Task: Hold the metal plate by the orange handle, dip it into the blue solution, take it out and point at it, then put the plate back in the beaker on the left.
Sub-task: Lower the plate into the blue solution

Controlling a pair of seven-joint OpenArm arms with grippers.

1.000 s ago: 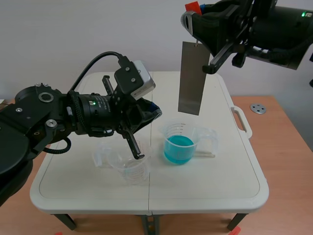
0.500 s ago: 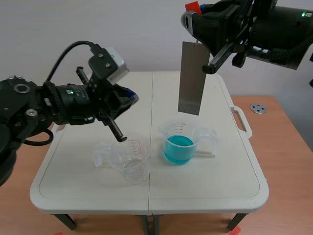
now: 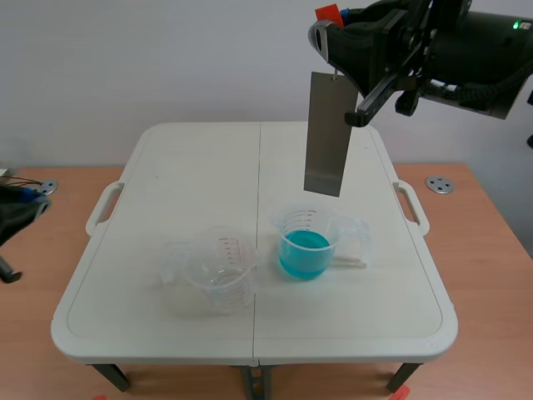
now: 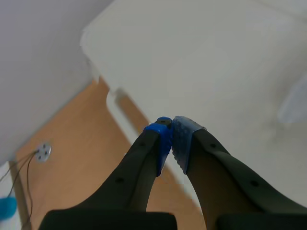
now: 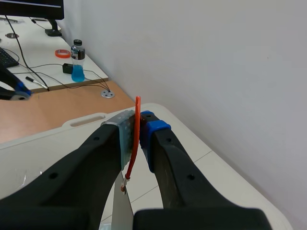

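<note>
Two claws: your right claw (image 5: 139, 127) clamps the handle (image 5: 136, 143), plate (image 3: 326, 133) hanging at twelve o'clock above the blue beaker (image 3: 304, 246); left claw (image 4: 171, 127) pinched together. Return step, probably: swing it toward eight o'clock, into the clear beaker (image 3: 218, 271).

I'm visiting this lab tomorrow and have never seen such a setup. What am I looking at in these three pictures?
Two black robot arms work at a white table. The wide picture is taken from between them; the other two come from cameras on each arm's wrist, looking past its jaws. The right arm, raised high, pinches an orange handle in its jaws; a metal plate hangs from it above a beaker of blue solution. A clear beaker stands beside that. The left arm sits low off the table's edge, jaws closed on nothing.
</note>
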